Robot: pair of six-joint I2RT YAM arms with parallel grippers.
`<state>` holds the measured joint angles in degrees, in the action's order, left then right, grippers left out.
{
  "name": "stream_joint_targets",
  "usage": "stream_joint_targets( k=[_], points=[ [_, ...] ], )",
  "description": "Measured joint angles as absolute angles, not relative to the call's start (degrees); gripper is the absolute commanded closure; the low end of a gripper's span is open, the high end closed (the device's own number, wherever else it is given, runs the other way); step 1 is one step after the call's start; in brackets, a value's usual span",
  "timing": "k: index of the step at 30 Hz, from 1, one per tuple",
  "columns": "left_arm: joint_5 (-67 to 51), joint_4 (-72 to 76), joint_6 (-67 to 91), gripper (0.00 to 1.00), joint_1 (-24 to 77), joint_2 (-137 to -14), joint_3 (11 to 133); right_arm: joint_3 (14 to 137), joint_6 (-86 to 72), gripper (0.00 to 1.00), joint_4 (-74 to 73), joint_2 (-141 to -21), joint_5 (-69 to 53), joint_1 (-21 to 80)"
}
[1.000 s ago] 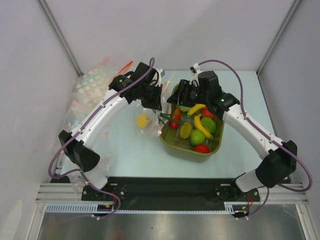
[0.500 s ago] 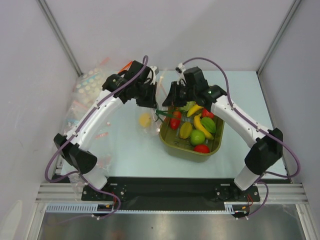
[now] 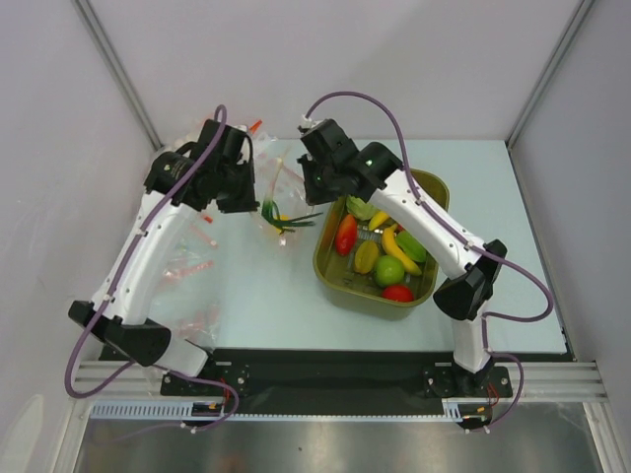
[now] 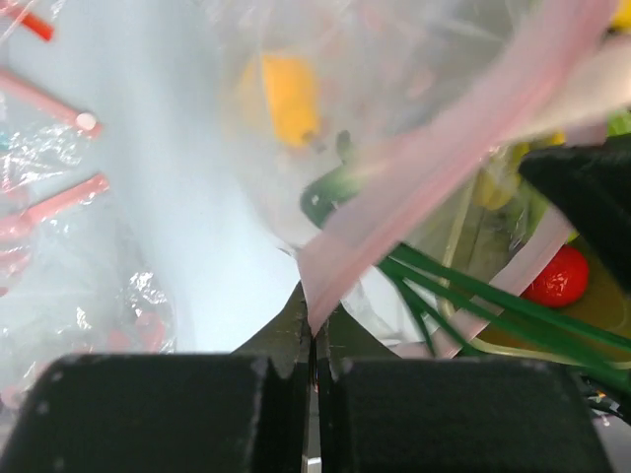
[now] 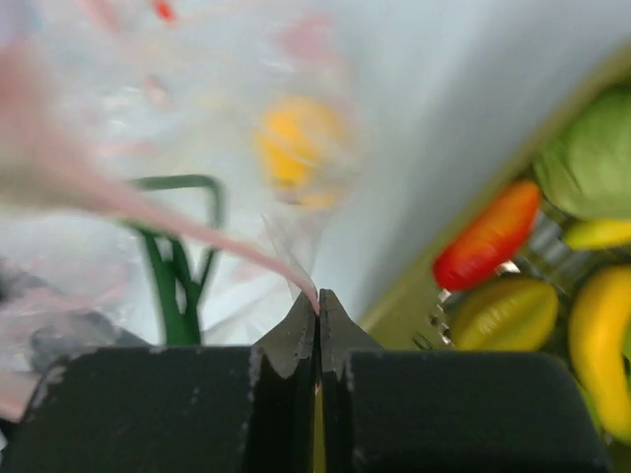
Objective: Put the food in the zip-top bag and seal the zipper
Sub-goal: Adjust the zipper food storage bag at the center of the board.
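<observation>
The clear zip-top bag (image 3: 281, 192) hangs stretched between my two grippers, left of the tub. My left gripper (image 3: 258, 200) is shut on one end of its pink zipper (image 4: 414, 172); the jaws (image 4: 314, 320) pinch the strip's corner. At the other end my right gripper (image 3: 314, 187) (image 5: 317, 301) is shut on the same pink strip (image 5: 197, 232). Through the plastic I see a yellow piece of food (image 3: 283, 224) (image 4: 279, 94) (image 5: 296, 138) and a green stalked vegetable (image 3: 286, 219) (image 4: 463, 296). More food lies in the tub: bananas (image 3: 399, 246), a green apple (image 3: 388, 269) and a red tomato (image 3: 398, 292).
The olive-green tub (image 3: 330, 266) stands right of the bag, under my right arm. Other clear bags with red strips (image 3: 187, 266) (image 4: 49, 197) lie crumpled along the left side. Grey enclosure walls stand on the left, back and right.
The right gripper has shut on the bag's strip. Both arms have swung left and pulled the bag away from the tub.
</observation>
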<state>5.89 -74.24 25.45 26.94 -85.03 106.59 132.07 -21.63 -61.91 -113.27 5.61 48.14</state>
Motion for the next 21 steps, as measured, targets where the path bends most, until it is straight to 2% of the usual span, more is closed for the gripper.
stream_joint_targets(
  k=[4, 9, 21],
  points=[
    [5.37, -75.66, 25.58, 1.00, 24.56, -83.66, 106.59, 127.15, -23.31, 1.00, -63.16, -112.40, 6.57, 44.80],
    [3.77, -76.01, 25.58, 1.00, 24.36, -83.92, 106.54, 127.31, -23.51, 1.00, -62.87, -112.38, 3.99, 44.29],
    [-4.71, -73.91, 25.23, 1.00, 24.03, -85.08, 105.93, 122.96, -22.26, 1.00, -56.21, -110.74, -11.75, 43.75]
  ],
)
